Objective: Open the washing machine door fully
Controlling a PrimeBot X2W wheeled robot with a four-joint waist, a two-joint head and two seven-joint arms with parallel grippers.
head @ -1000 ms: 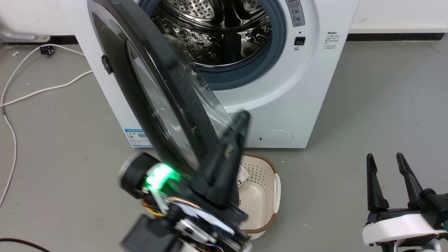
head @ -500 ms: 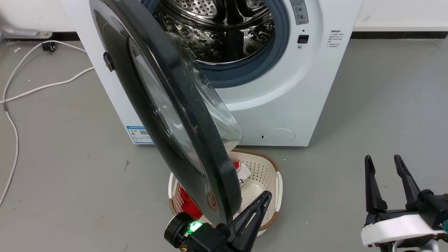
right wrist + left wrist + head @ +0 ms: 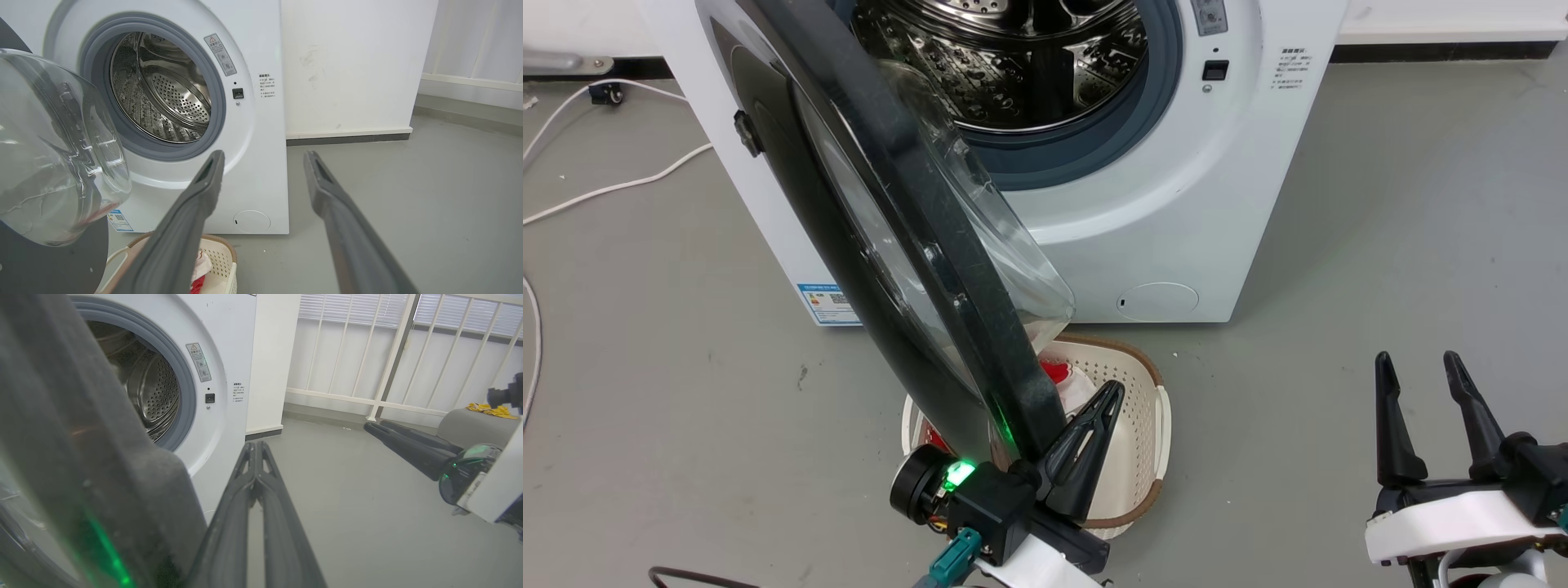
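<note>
The white washing machine (image 3: 1217,204) stands at the top of the head view with its steel drum exposed. The washing machine door (image 3: 890,245), a black disc with a clear glass bowl, stands swung out toward me, nearly edge-on. My left gripper (image 3: 1111,392) is shut with nothing in it, its fingers lying close along the inner side of the door's lower rim; I cannot tell if they touch. In the left wrist view the door (image 3: 81,465) looms just left of the left gripper (image 3: 255,444). My right gripper (image 3: 1417,363) is open over bare floor at the lower right, also seen as the right gripper (image 3: 265,157).
A cream laundry basket (image 3: 1147,425) with red and white cloth sits on the floor under the door's lower edge, in front of the machine. White cables (image 3: 605,188) trail across the grey floor at the left. A wall runs behind the machine.
The left gripper dropped from high beside the glass bowl to low near the basket, then rose slightly along the door's lower rim. The camera shifted a little. The right gripper stayed put.
</note>
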